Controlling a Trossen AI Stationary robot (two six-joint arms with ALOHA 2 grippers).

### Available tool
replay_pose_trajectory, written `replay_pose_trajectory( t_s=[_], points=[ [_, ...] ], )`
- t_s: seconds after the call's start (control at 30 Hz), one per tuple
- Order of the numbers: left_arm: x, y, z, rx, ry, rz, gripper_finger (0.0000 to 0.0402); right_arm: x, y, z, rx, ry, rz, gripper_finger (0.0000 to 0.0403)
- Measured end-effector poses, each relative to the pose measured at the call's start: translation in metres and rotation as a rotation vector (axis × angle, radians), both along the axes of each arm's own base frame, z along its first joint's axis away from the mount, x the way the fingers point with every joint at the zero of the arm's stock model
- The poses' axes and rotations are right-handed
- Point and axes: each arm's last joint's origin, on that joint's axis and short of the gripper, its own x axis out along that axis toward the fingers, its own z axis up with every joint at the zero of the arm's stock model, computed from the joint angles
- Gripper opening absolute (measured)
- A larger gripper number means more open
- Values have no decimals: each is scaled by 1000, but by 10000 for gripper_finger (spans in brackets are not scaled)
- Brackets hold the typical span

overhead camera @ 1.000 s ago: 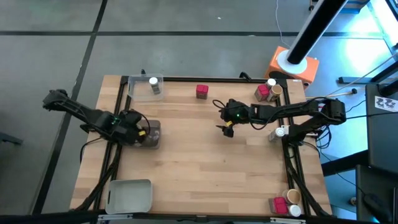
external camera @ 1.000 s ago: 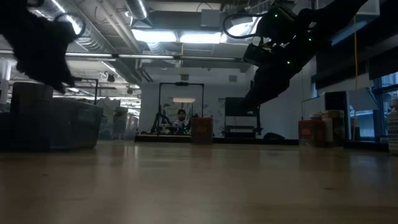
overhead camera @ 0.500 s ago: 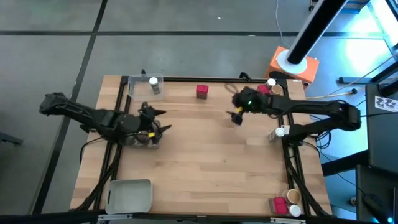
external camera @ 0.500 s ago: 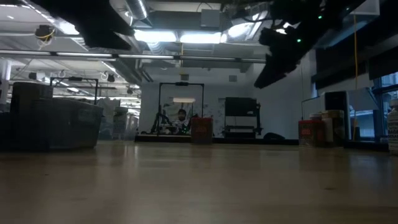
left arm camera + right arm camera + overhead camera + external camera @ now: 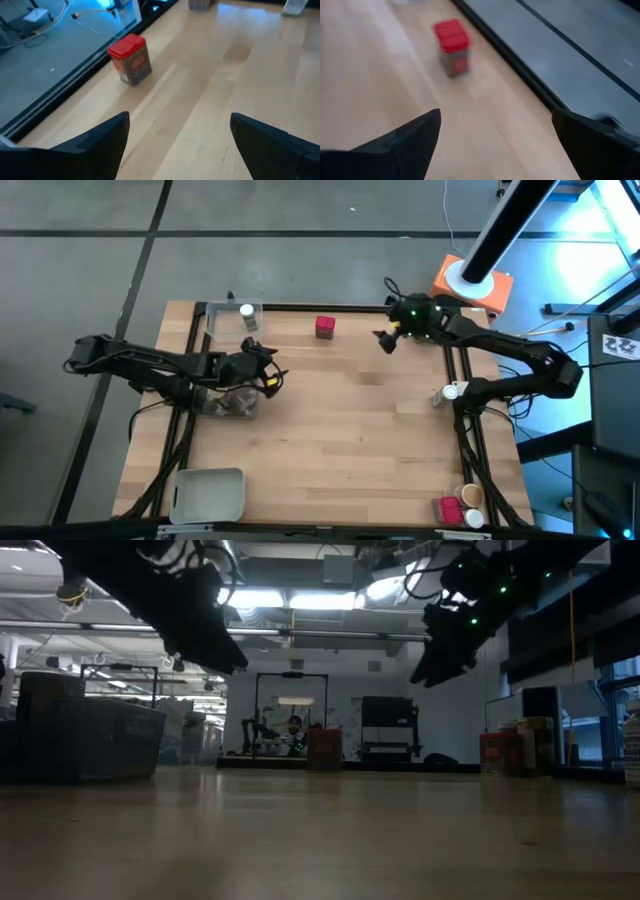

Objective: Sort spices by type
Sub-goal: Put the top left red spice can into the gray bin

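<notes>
Red spice box (image 5: pixel 324 327) stands btwn left pincer (image 5: pixel 272 376) & right pincer (image 5: pixel 385 340), both spread, seemingly empty.

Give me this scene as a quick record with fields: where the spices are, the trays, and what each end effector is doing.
lone spice: red-lidded box, upright near the far edge
near right corner: spice cluster
trays: clear tray with a white-lidded jar; grey tray, near left corner
left end effector: open, empty, above the table
right end effector: open, empty, right of the red-lidded box
</notes>
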Motion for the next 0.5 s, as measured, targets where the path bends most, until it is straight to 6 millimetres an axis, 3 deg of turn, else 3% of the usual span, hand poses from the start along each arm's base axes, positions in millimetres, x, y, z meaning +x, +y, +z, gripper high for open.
replay_pose_trajectory(
  t_s=[0.5],
  points=[
    [-7,4,0,2,72,-64,329,62,-35,-60,-70,-126,221,381]
  ],
)
